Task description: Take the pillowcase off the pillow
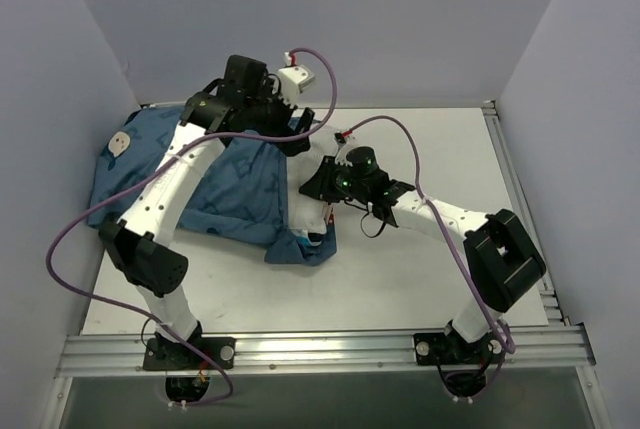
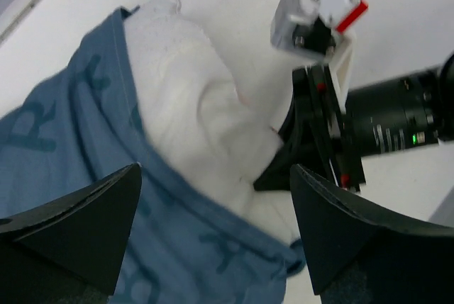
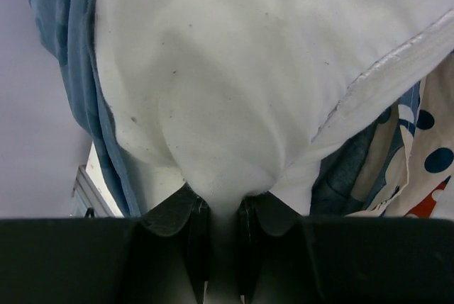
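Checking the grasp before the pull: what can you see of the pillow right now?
The pillow is plain white, plump and soft-looking, with a stitched seam along one edge. Only one end shows, sticking out of the open mouth of the blue pillowcase; the rest is covered. The right gripper pinches a bunched fold of that exposed end, jaws nearly shut on it.

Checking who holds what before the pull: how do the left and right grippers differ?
The left gripper is wide open and holds nothing; the right gripper is shut on a fold of the white pillow. The left gripper looks down on the open edge of the blue pillowcase; the right gripper's view is mostly pillow. Both are at the end where the pillow pokes out.
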### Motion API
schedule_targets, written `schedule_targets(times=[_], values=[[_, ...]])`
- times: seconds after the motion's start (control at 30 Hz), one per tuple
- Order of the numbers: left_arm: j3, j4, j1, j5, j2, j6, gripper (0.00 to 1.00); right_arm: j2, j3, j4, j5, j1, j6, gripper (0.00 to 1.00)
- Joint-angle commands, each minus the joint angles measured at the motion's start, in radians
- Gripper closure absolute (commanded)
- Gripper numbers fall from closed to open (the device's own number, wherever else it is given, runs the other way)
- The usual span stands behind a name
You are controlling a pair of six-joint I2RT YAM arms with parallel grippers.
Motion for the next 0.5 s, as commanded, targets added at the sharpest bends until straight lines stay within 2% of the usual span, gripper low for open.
schedule_targets(times=[0.0,0.07,0.1,0.17,0.2,0.23,0.27,0.3,0.33,0.4,0.47], values=[[0.062,-0.226,0.088,0.100,-0.122,0.117,0.06,-0.028,-0.011,0.071,-0.002,-0.010,0.080,1.00],[0.015,-0.340,0.153,0.115,-0.193,0.157,0.06,-0.028,-0.014,0.076,-0.007,-0.029,0.116,1.00],[-0.024,-0.369,0.230,0.108,-0.227,0.191,0.06,-0.031,-0.017,0.090,-0.008,-0.035,0.130,1.00],[-0.184,-0.415,0.320,0.077,-0.331,0.225,0.06,-0.047,-0.039,0.125,-0.008,-0.047,0.174,1.00],[-0.244,-0.425,0.429,0.075,-0.367,0.252,0.06,-0.052,-0.047,0.157,-0.007,-0.049,0.189,1.00],[-0.357,-0.428,0.484,0.075,-0.425,0.261,0.06,-0.066,-0.053,0.165,-0.002,-0.049,0.202,1.00],[-0.408,-0.420,0.559,0.072,-0.448,0.272,0.06,-0.072,-0.053,0.171,0.001,-0.047,0.214,1.00],[-0.455,-0.405,0.679,0.066,-0.470,0.277,0.06,-0.078,-0.051,0.173,0.004,-0.045,0.214,1.00],[-0.501,-0.387,0.731,0.040,-0.508,0.275,0.06,-0.092,-0.048,0.164,0.018,-0.045,0.209,1.00],[-0.605,-0.312,0.826,0.008,-0.548,0.265,0.06,-0.119,-0.053,0.130,0.041,-0.049,0.191,1.00],[-0.703,-0.215,0.828,-0.085,-0.568,0.265,0.06,-0.130,-0.065,0.122,0.044,-0.064,0.185,1.00]])
